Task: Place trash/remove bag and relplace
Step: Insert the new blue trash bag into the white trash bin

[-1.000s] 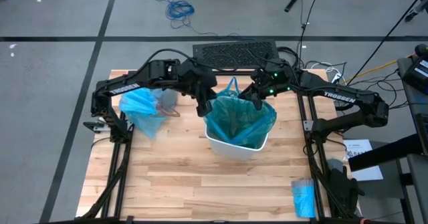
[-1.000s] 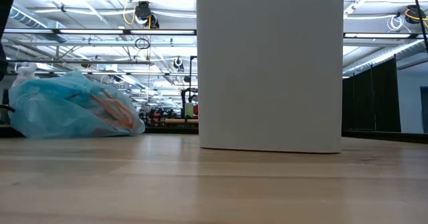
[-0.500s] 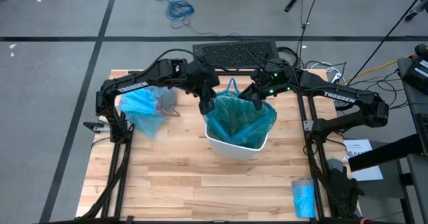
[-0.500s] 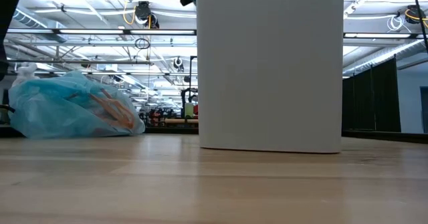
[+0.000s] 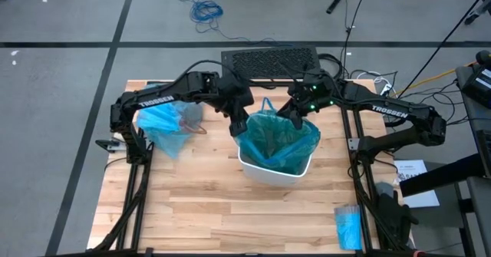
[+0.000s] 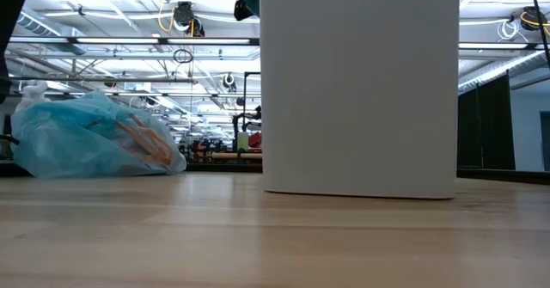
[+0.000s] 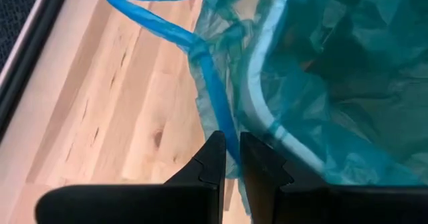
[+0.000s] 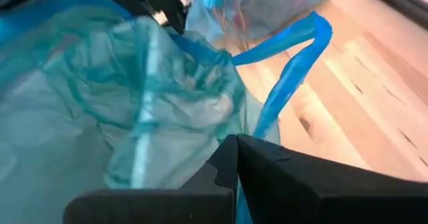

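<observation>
A white bin (image 5: 270,169) (image 6: 361,86) stands mid-table, lined with a teal-green bag (image 5: 276,138) whose blue tie loop (image 5: 266,102) sticks out over the far rim. My left gripper (image 5: 237,123) (image 7: 231,158) is shut on this liner at the bin's left rim. My right gripper (image 5: 296,119) (image 8: 235,149) is shut on it at the far right rim. The sky-blue bag (image 5: 163,123) (image 6: 86,142) lies on its side at the table's left, with brownish trash (image 6: 137,142) showing through it. My left gripper pinches the liner's blue edge band (image 7: 223,132) between its two fingers, just outside the bin's white rim (image 7: 257,97). The fingers slant down from the far left. The film drapes over the rim. My right gripper pinches the liner's edge (image 8: 259,127) below the tie loop (image 8: 291,73), slanting down from the far right. The film hangs crumpled inside the bin.
A small bright-blue roll (image 5: 347,226) lies near the table's front right corner. A dark keyboard-like mat (image 5: 268,59) sits beyond the far edge. Bare wood lies in front of the bin.
My left gripper has gone down, keeping hold of the liner's edge. The bin has slid a little toward the table's right. My right gripper has stayed in place.
</observation>
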You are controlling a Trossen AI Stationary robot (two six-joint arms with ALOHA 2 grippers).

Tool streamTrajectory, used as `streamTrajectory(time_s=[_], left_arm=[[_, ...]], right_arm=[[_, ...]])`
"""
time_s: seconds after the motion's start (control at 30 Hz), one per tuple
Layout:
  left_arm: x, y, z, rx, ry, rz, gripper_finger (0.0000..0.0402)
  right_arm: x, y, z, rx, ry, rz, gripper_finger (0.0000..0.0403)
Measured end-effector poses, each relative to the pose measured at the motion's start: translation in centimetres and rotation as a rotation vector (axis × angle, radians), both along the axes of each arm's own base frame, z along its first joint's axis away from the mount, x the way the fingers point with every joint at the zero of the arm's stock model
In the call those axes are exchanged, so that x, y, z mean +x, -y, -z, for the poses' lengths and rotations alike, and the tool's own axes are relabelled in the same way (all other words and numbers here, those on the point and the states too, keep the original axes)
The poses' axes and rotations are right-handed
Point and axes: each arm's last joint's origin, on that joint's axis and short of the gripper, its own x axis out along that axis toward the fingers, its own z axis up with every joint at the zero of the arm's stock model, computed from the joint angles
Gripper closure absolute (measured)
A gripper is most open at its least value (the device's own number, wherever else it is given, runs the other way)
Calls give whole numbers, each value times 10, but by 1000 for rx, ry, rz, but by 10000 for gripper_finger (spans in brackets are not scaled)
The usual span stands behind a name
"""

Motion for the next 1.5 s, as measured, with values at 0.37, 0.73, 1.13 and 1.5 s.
streamTrajectory(time_s=[0.37, 0.73, 1.13, 1.5], left_arm=[[-13, 3, -17, 4, 57, -12, 359], [-14, 3, -15, -6, 36, -23, 359], [-21, 4, -23, 17, 63, -5, 359], [-50, 19, -75, 32, 254, 18, 359]], right_arm=[[-13, -1, -9, -67, -7, 92, 403], [-37, -1, -22, -113, 30, 114, 369], [-76, -33, -59, -136, 294, -138, 246], [-50, -67, -61, -93, 360, -350, 259]])
